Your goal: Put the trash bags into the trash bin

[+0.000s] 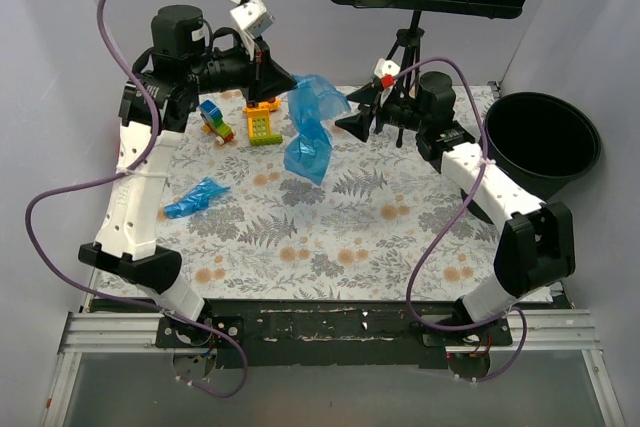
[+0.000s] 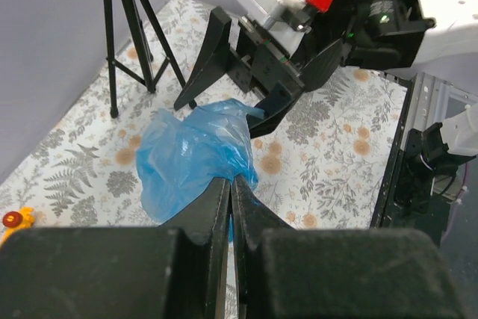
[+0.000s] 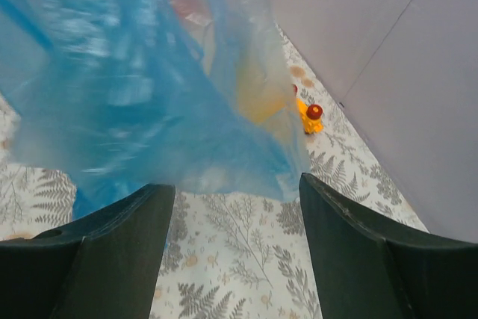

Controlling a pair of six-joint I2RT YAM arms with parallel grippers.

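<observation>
1. Closest to the arms: a small folded bag (image 1: 195, 197) lies on the table (image 1: 330, 247) just beside the left arm, with nothing gripping it. That one looks like a later job.
2. Mid-table: the left gripper (image 2: 231, 184) is clamped tight on the big bag (image 1: 308, 137), which hangs down from it. I can't tell if the tail touches the table.
3. The right gripper (image 1: 358, 110) faces the bag with its jaws spread wide and nothing in them. Looks like a handover to me. I'd push forward until a thick bunch of film sits between the fingers, then close, and only then release the left. A thin pinch of this film will probably slip out.
4. Far right: the bin (image 1: 545, 152) stands well apart from the bag, on the right arm's side. Carry high so the tail clears the rim.
5. Brands or writing: nothing readable anywhere.
</observation>
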